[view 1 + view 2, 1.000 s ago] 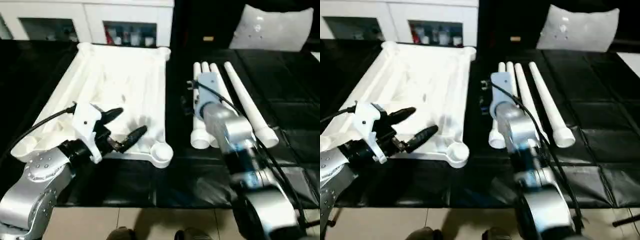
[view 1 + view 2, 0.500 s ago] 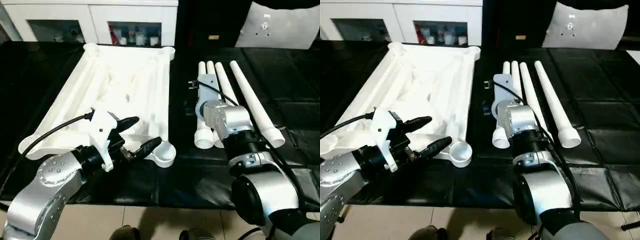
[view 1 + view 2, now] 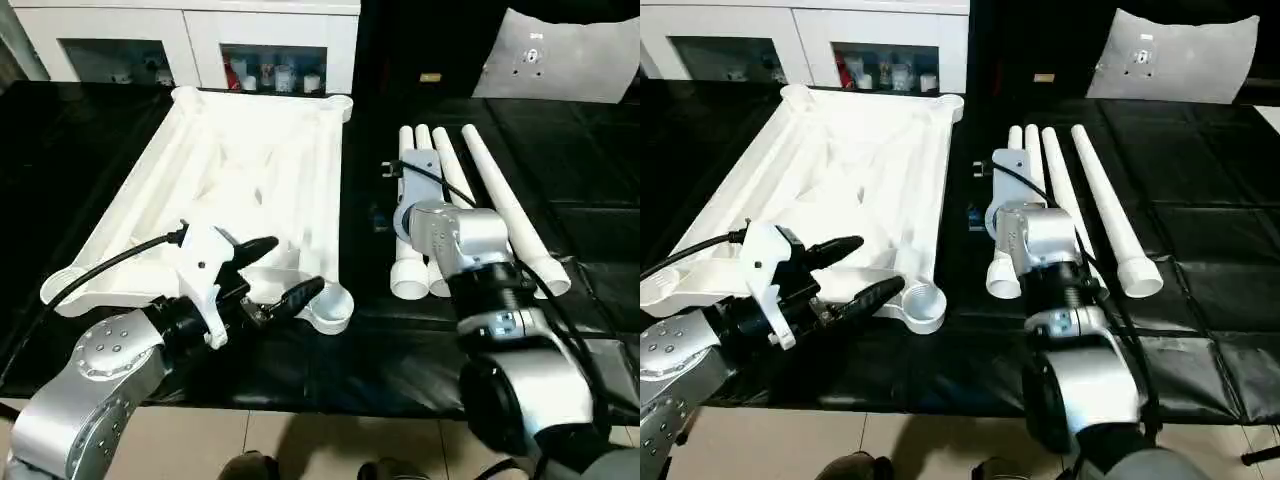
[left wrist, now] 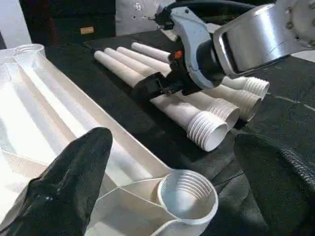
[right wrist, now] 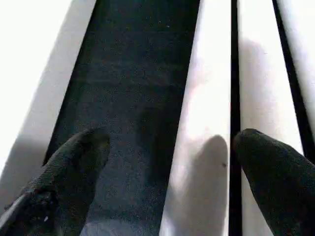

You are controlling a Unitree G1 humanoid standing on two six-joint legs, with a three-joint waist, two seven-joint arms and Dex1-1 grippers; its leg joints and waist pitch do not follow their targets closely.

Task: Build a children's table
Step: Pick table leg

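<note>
change since earlier: between the earlier frames and now the head camera has tilted, so the whole scene sits differently; within it the left gripper point(image 3: 283, 272) has come in from over the tabletop's near edge to just beside the near corner socket point(image 3: 328, 303), while the right gripper point(image 4: 156, 84) has hardly moved over the legs.
left fingers: spread apart, grasping nothing; in the left wrist view one fingertip point(image 4: 83, 162) hangs over the ribbed underside and the socket opening lies between the two.
right fingers: spread apart, empty; in the right wrist view one fingertip point(image 5: 78, 162) is over the dark mat and the other over a leg, straddling the innermost leg point(image 5: 204, 137).
step in hand: by my judgement, the first leg pick, right arm lowering onto it.
doing it well: close across the tube, not along it; take it near the thick threaded end so it does not swing; lift clear of its neighbours, which lie touching; keep the left gripper beside the socket to steady the top.
tabletop point(image 3: 240, 170): upside down on the black mat point(image 3: 590, 230), at 11 o'clock in the head view; long axis runs 12 to 6, leaning slightly toward 7.
four legs point(image 3: 470, 200): side by side at 1 o'clock, just right of the tabletop; long axes 12 to 6; thin tips point to 12, threaded ends toward the robot, the outer leg splayed toward 5.
cabinet point(image 3: 200, 40): beyond the mat at 12, well apart.
</note>
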